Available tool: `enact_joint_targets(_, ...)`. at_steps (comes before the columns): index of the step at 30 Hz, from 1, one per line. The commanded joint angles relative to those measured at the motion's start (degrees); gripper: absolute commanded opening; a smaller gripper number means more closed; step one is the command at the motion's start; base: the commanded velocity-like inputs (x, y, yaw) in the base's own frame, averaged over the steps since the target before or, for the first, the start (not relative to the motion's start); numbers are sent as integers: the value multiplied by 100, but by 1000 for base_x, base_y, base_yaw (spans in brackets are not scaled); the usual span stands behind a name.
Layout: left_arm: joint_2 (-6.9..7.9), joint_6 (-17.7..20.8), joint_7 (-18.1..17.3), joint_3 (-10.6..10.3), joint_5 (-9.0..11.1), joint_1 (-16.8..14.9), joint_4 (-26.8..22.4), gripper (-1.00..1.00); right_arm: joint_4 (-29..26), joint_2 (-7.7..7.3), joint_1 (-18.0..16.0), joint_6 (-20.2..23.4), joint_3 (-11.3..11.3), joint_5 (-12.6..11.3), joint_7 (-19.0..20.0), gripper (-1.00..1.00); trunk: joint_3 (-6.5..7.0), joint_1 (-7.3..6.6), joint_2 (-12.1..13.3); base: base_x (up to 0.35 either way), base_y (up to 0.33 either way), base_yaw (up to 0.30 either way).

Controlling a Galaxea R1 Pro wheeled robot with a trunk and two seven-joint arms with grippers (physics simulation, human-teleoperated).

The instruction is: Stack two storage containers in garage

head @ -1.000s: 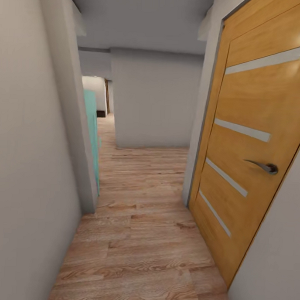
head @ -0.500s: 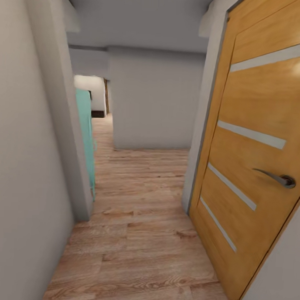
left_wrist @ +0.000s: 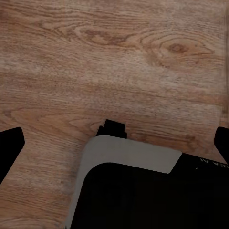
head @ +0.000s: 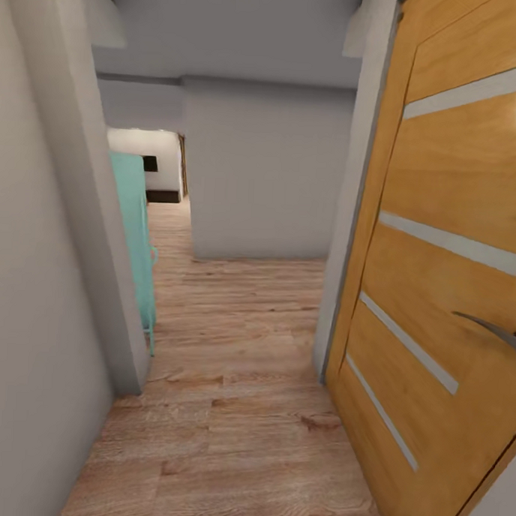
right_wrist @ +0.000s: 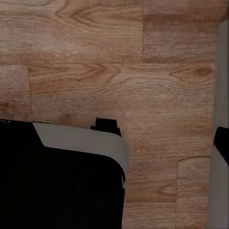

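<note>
**While crossing a corridor: nothing in the jaws, bins yet to be found**

Judged step: travel, either towards the living room or onward from it; no pick-up made.

Left gripper (left_wrist: 115, 143) pointed straight down, fingertips (left_wrist: 9, 143) spread wide to either side, nothing held in the gap. Between and below those jaws: light wood plank floor (left_wrist: 114, 57) and a corner of the robot base (left_wrist: 129, 157).

Right gripper (right_wrist: 114, 143) also aimed down at the planks. One fingertip (right_wrist: 222, 140) showing at the far side, its partner lost against the dark base, so cannot tell whether spread or closed. No orange-red anywhere near it.

Whereabouts of the two storage containers: cannot tell from here. Judged to be somewhere past this passage.

Well ahead of both jaws: narrow hallway, pale wall (head: 261, 175) blocking the straight line, and an opening off to the left side behind a turquoise panel (head: 131, 237). Close on the right-gripper side: orange wooden door (head: 453, 259) with a metal handle (head: 495, 332).

Next move calls for steering the base between wall corner and door, keeping clear of that handle, then bearing left around the blocking wall.
</note>
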Motion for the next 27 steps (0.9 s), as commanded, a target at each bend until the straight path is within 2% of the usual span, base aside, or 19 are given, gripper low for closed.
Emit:
enact_joint_targets(1,-1,-18,6,31,3,-5,6,100,17,-1,-7,-34,50,-53,-2,100,-6,3,-3,320,-121,161)
enact_joint_targets(12,5,-19,6,31,3,-5,6,100,17,-6,-7,-34,57,-48,-1,100,-6,3,-3,320,-36,231)
enact_joint_targets(27,1,-9,6,31,3,-5,6,100,17,-18,-7,-34,78,-32,-2,100,-6,3,-3,322,0,20)
